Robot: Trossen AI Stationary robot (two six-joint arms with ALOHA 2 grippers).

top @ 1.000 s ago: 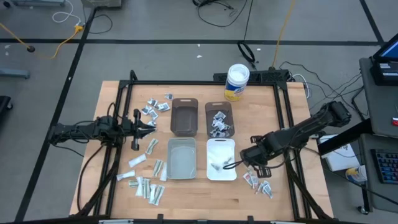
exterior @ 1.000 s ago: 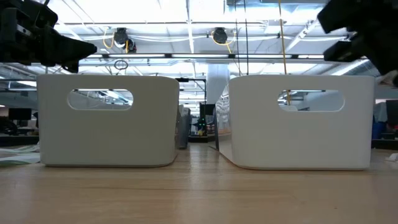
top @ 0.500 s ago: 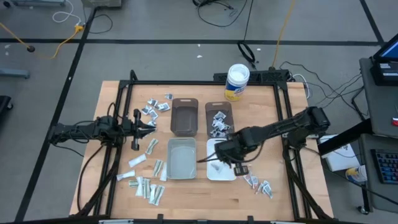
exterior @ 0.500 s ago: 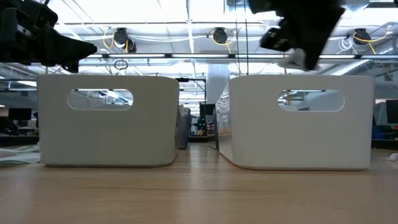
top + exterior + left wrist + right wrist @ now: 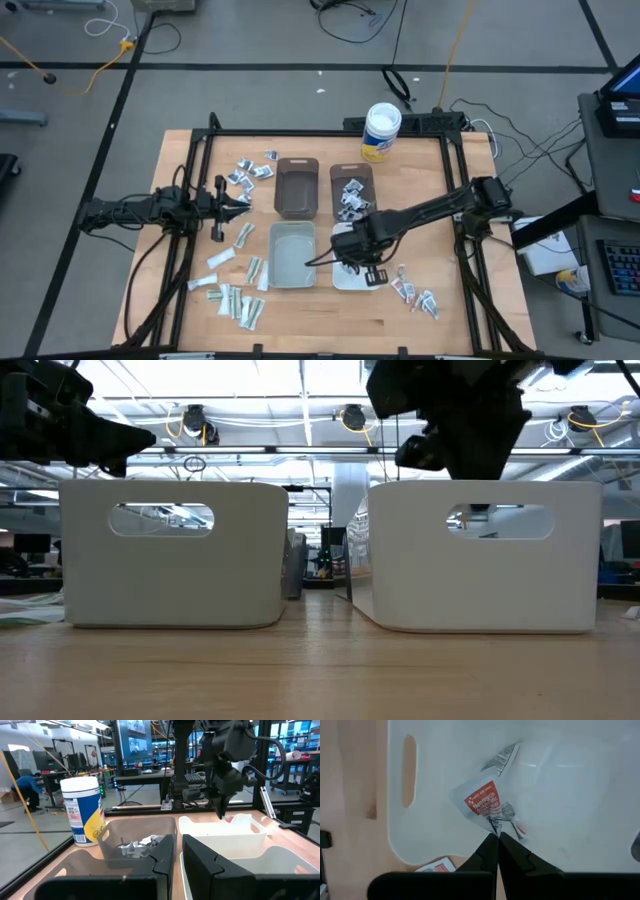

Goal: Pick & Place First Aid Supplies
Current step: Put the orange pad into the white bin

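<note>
My right gripper (image 5: 352, 258) is over the white bin (image 5: 372, 232), shut on a small silver-white packet with a red label (image 5: 485, 802). It also shows above that bin's wall in the low view (image 5: 470, 450). My left gripper (image 5: 240, 200) waits open and empty at the table's left, level with the brown bin (image 5: 296, 187). More packets lie flat on the table at the far left (image 5: 248, 170), the near left (image 5: 236, 300) and the near right (image 5: 415, 295). Several lie in the brown bin behind the white one. My right gripper pinches the packet by its crumpled edge (image 5: 496, 826) between its two fingertips. The fingers come from above, pointing down. The packet hangs below them over the white bin's floor (image 5: 445, 835); whether it touches the floor I cannot tell.
The bins stand in two rows at mid-table; the pale grey bin (image 5: 292, 255) is left of the white one. A white round tub with a yellow label (image 5: 381, 130) stands at the far edge. A black frame (image 5: 460, 180) runs around the table.
My right gripper has gone from the packets at the table's near right toward the left, carrying the red-labelled packet over the white bin, and has kept about the same height.
</note>
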